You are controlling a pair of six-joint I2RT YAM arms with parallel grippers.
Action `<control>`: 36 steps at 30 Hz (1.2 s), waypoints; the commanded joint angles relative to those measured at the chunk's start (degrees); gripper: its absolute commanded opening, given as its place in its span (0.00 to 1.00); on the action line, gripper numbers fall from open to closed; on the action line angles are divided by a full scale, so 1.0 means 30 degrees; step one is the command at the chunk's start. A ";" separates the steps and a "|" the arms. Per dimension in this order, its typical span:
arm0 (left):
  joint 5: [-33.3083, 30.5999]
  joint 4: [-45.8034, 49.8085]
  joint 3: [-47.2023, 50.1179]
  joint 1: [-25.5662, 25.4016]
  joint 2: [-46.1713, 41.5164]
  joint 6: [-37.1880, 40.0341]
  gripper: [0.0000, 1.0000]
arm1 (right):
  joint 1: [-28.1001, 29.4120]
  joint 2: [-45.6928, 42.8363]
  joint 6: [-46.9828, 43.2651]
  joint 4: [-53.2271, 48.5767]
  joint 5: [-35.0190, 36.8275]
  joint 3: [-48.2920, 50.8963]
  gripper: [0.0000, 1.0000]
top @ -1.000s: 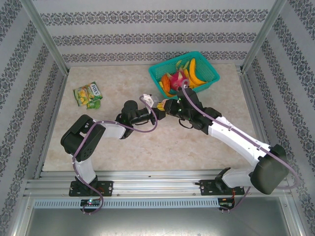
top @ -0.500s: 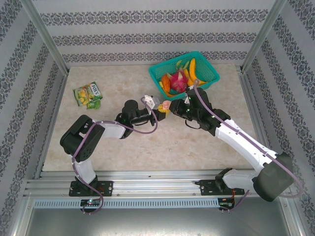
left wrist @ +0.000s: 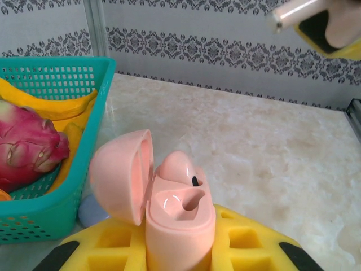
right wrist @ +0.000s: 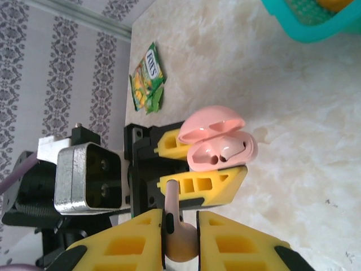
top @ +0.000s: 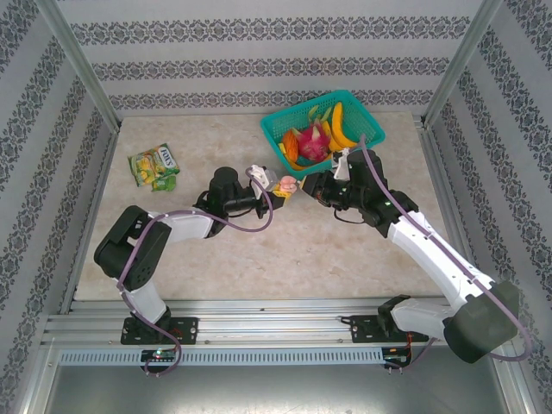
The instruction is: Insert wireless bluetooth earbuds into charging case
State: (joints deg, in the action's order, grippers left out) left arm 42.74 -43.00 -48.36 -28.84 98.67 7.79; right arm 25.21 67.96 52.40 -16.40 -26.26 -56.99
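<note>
My left gripper (top: 274, 191) is shut on the pink charging case (left wrist: 180, 226), holding it upright with its lid (left wrist: 120, 175) swung open to the left. One pale pink earbud (left wrist: 177, 165) sits in the far socket, and the near socket (left wrist: 179, 203) is empty. My right gripper (right wrist: 180, 237) is shut on a second pink earbud (right wrist: 179, 231), stem pointing toward the case (right wrist: 217, 144). A short gap of air separates that earbud from the case. In the top view the right gripper (top: 323, 185) hangs just right of the case (top: 287, 184).
A teal basket (top: 362, 121) of fruit stands at the back, close behind both grippers, with its wall (left wrist: 56, 73) left of the case. A green candy packet (top: 155, 166) lies at the far left. A small pale round thing (left wrist: 92, 212) lies at the basket's foot.
My right gripper has drawn back to the right, away from the left gripper, opening a gap between them. The left gripper with the case has shifted slightly.
</note>
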 commanded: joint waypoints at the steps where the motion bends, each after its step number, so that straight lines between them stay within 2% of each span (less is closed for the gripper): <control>1: 0.0646 0.2087 -0.0629 0.0180 -0.0965 0.2611 0.00 | -0.0113 0.0370 0.0275 -0.0040 -0.1649 0.0301 0.20; 5: 0.0182 0.3321 -0.0767 0.0207 -0.1479 0.4267 0.00 | -0.0118 0.0875 0.0264 -0.0114 -0.2144 0.0083 0.19; 13: -0.0893 0.3842 -0.0844 0.0209 -0.1829 0.6256 0.00 | -0.0072 0.1500 0.0250 -0.0153 -0.2588 0.0033 0.19; 17: -0.1781 0.2966 -0.0415 0.0209 -0.1968 0.7202 0.00 | 0.0088 0.1704 0.0243 -0.0090 -0.2533 -0.0101 0.19; 20: -0.2408 0.0777 0.0579 0.0180 -0.2162 0.7945 0.00 | 0.0204 0.1938 0.0257 -0.0028 -0.2497 -0.0163 0.19; 36: -0.2267 0.0400 0.0977 0.0151 -0.2612 0.8498 0.00 | 0.0709 0.2775 0.0272 0.0255 -0.2145 -0.1012 0.18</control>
State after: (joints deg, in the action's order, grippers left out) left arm 34.87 -39.51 -45.87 -28.75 92.27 31.70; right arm 26.57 75.94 52.64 -16.49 -32.64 -58.02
